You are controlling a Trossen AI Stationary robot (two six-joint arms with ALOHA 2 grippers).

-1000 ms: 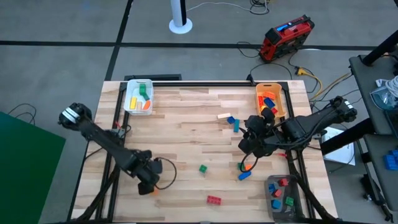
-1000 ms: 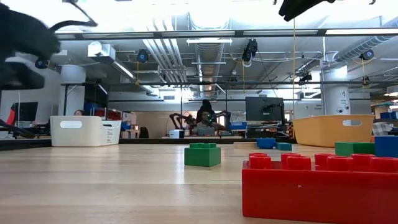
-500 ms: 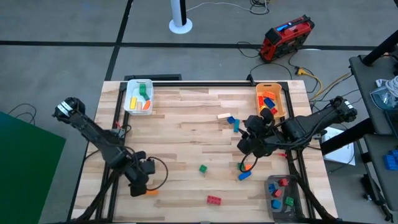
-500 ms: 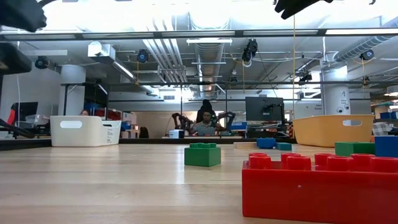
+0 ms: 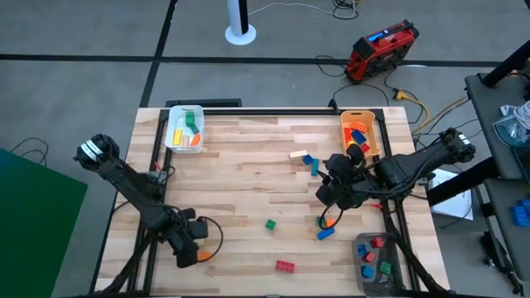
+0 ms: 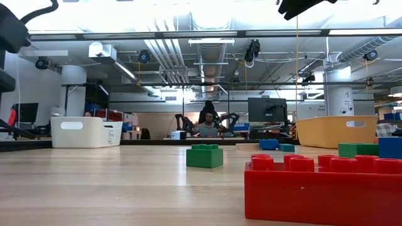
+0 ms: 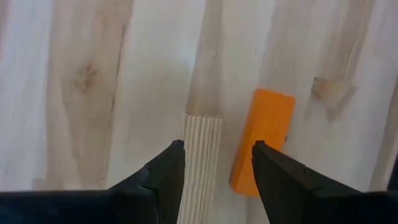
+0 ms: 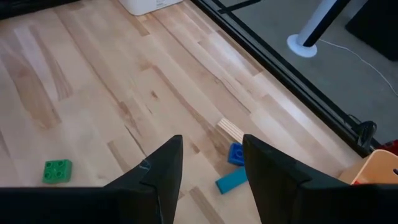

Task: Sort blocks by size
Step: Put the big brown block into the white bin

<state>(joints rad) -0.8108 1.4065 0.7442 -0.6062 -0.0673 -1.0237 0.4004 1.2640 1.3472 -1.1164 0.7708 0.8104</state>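
Note:
Blocks lie scattered on the wooden table: a green one (image 5: 270, 223), a red one (image 5: 285, 266), blue ones (image 5: 325, 233) (image 5: 310, 163), a beige one (image 5: 298, 155) and an orange one (image 5: 201, 257). My left gripper (image 7: 217, 144) is open at the near left, fingers pointing down over the wood. The orange block (image 7: 264, 140) lies flat partly under one fingertip; whether they touch I cannot tell. My right gripper (image 8: 211, 138) hangs open above the table's right part (image 5: 330, 192), holding nothing.
A white bin (image 5: 184, 128) stands at the far left, an orange-yellow bin (image 5: 359, 132) at the far right and a grey bin (image 5: 374, 261) at the near right, each holding blocks. In the low view the red block (image 6: 323, 188) sits close in front.
My left gripper has shifted a little toward the table's left and near edges, staying close to the orange block, and its arm has swung. The right arm and the blocks have kept still.

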